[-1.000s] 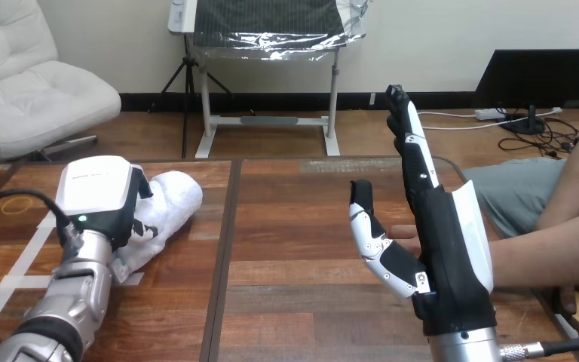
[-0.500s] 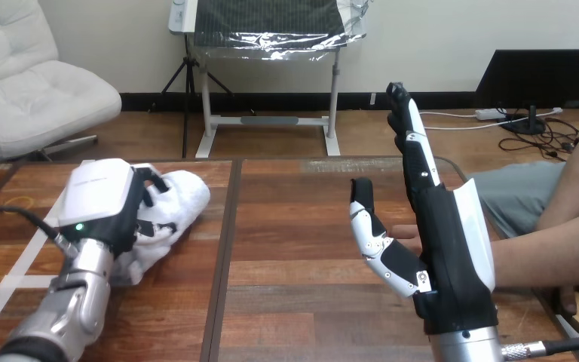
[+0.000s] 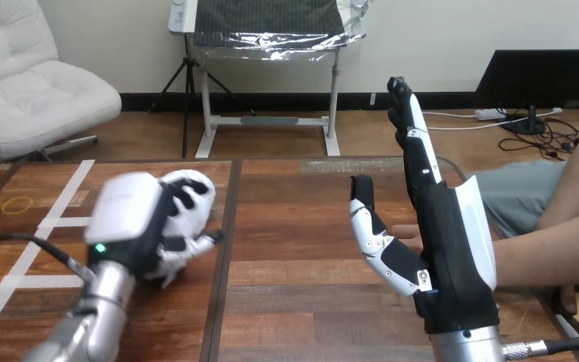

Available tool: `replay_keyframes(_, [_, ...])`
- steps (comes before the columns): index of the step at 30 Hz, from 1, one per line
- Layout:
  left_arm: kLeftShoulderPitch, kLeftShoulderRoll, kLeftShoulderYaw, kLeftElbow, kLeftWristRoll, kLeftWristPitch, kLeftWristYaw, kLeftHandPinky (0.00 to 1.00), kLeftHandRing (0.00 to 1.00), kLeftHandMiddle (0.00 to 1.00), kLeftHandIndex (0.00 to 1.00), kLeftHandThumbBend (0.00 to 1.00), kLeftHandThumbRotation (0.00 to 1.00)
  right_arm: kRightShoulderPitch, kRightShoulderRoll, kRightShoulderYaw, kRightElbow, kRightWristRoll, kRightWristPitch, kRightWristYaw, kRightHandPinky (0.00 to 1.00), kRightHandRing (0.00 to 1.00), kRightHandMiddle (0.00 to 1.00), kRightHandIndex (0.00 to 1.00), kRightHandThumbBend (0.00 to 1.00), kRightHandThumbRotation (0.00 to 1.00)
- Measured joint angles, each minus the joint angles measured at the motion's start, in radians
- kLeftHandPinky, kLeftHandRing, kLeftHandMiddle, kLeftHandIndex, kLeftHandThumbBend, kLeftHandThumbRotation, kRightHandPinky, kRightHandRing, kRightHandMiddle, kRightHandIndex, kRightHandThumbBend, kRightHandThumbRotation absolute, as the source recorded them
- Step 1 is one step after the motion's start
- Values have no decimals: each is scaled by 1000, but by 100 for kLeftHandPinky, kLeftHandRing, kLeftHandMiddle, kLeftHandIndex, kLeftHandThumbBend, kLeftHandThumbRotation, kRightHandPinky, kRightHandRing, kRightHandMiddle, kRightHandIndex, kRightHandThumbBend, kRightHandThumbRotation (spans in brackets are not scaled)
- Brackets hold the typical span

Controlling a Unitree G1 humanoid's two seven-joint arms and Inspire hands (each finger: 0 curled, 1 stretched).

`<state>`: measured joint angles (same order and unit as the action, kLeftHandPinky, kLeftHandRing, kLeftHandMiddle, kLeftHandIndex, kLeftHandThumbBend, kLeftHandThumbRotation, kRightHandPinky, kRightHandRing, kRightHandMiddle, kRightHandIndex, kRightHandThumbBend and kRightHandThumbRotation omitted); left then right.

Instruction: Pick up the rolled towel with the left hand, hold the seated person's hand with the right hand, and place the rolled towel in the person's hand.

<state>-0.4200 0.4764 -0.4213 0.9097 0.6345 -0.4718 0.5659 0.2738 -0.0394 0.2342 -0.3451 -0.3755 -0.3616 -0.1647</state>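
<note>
Status, listed near to far, with all positions referenced to the dark seam [image 3: 222,256] running down the table [image 3: 301,219].

My right hand [image 3: 452,264] stands upright well right of the seam. Its fingers [image 3: 415,143] are straight and point up, the thumb is spread toward the seam, and it grasps nothing. Just behind my palm, the person's hand [image 3: 407,235] reaches in from the right, fingertips showing between my thumb and palm. I cannot tell whether the two touch. Nothing of mine is curled round it.

My left hand [image 3: 128,222] sits just left of the seam, fingers lying loosely over the rolled towel [image 3: 200,185]. The towel projects from the far side of my hand, its end close to the seam. I cannot tell whether it has cleared the table.

Assessment:
- Pickup: no firm grasp yet, lift unconfirmed.
- Hold on the person's hand: not done. My right hand is alongside but not closed.
- Transfer: not begun. The towel is on the opposite side of the seam, well apart from the person's hand.

Remaining: grasp the towel firmly, close my right fingers, carry the towel across the seam, release it into the person's palm.
</note>
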Motion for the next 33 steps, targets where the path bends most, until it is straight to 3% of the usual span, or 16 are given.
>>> replay_keyframes(13, [154,-4,0,-233,9,-14,-42,42,49,57,66,60,47,7,-3,1,0,-3,1,0,100,100,100,100,0,0])
replay_keyframes(33, [407,-3,0,-547,42,-44,-137,39,49,56,64,65,51,19,-7,1,0,-3,5,0,100,99,97,100,0,0])
